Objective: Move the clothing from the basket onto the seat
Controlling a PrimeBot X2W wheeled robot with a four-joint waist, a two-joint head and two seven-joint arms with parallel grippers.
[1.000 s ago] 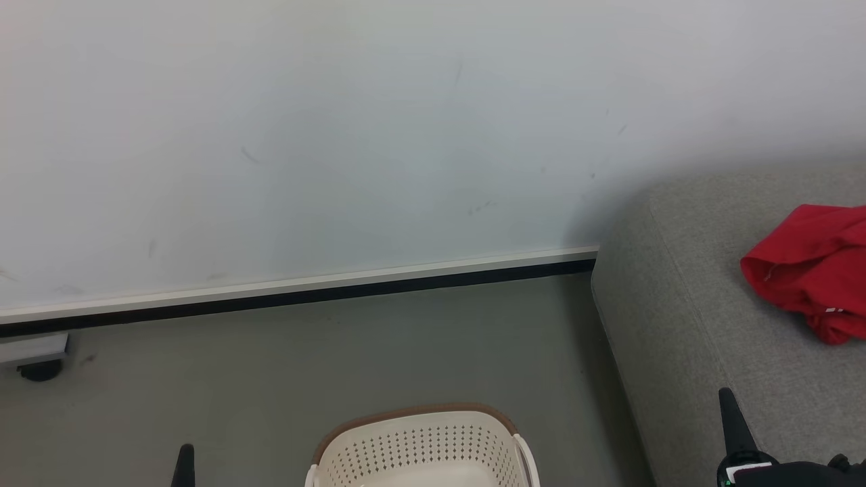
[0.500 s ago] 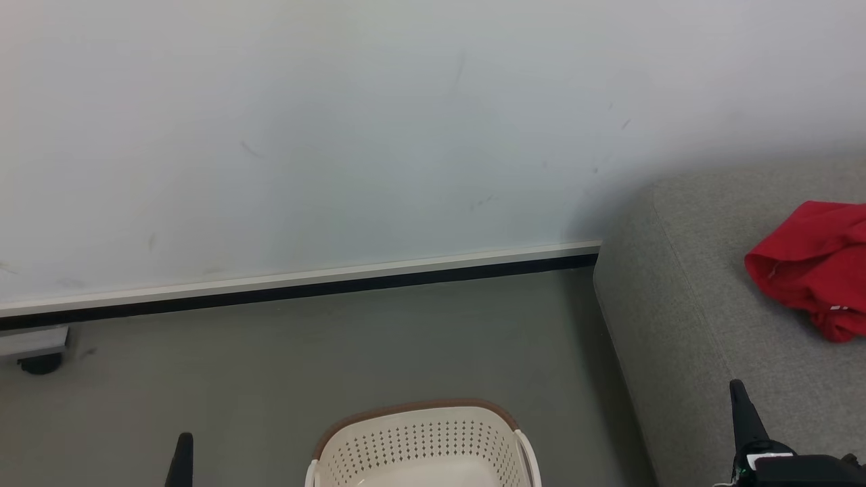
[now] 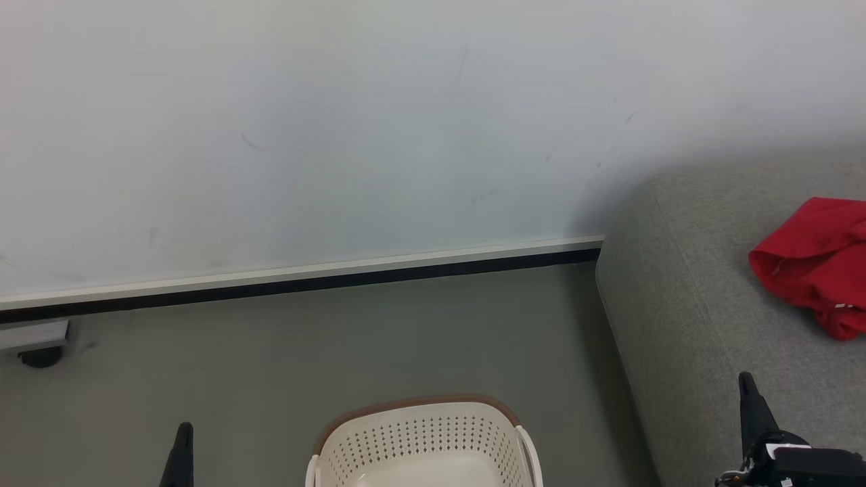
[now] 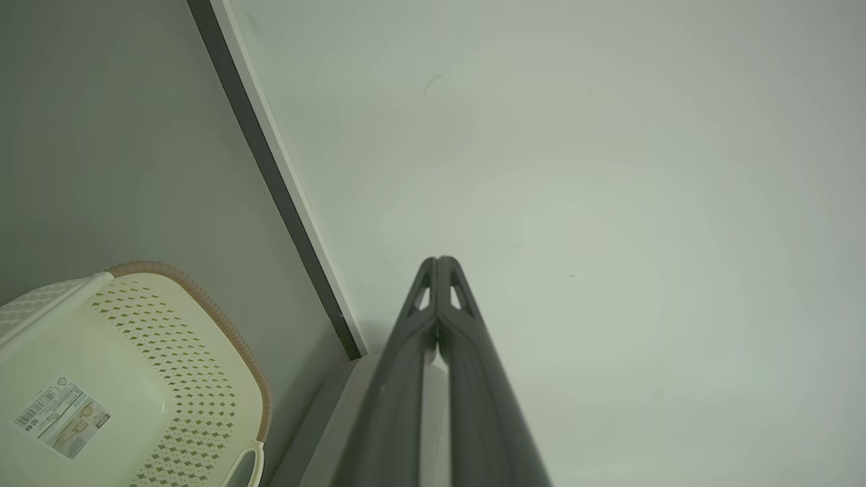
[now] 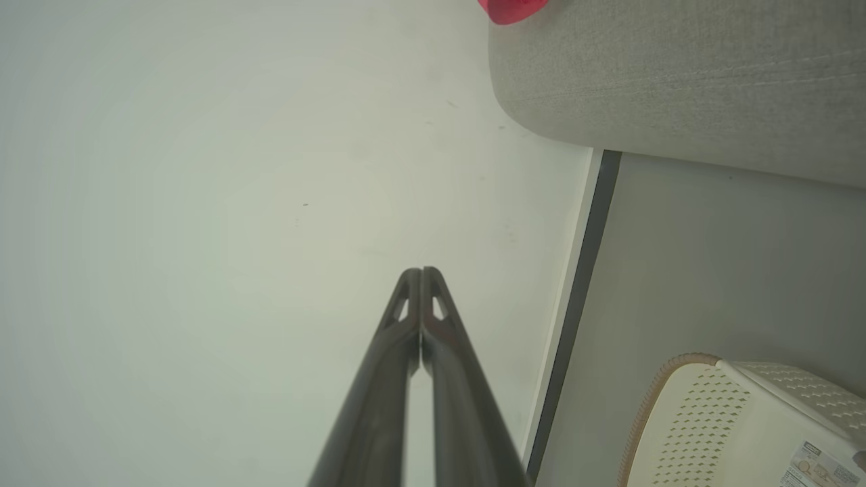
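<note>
Red clothing (image 3: pixel 815 265) lies bunched on the grey seat (image 3: pixel 683 304) at the right edge of the head view; a red scrap of the clothing (image 5: pixel 511 8) shows at the top of the right wrist view. The cream basket (image 3: pixel 423 443) with a brown rim stands on the floor at bottom centre, and the part of its inside that shows holds nothing. My left gripper (image 3: pixel 181 450) rises left of the basket, shut and holding nothing (image 4: pixel 438 260). My right gripper (image 3: pixel 747 389) stands over the seat's front part, shut with nothing in it (image 5: pixel 421 272).
A white wall (image 3: pixel 338 135) with a pale and black baseboard (image 3: pixel 304 284) runs behind the grey floor (image 3: pixel 338 352). A small dark caster under a grey plate (image 3: pixel 37 345) sits at the far left by the wall.
The head camera has tilted slightly, so the basket, seat and clothing sit a little higher in the picture. My right gripper shows a little farther right. Both grippers stay shut.
</note>
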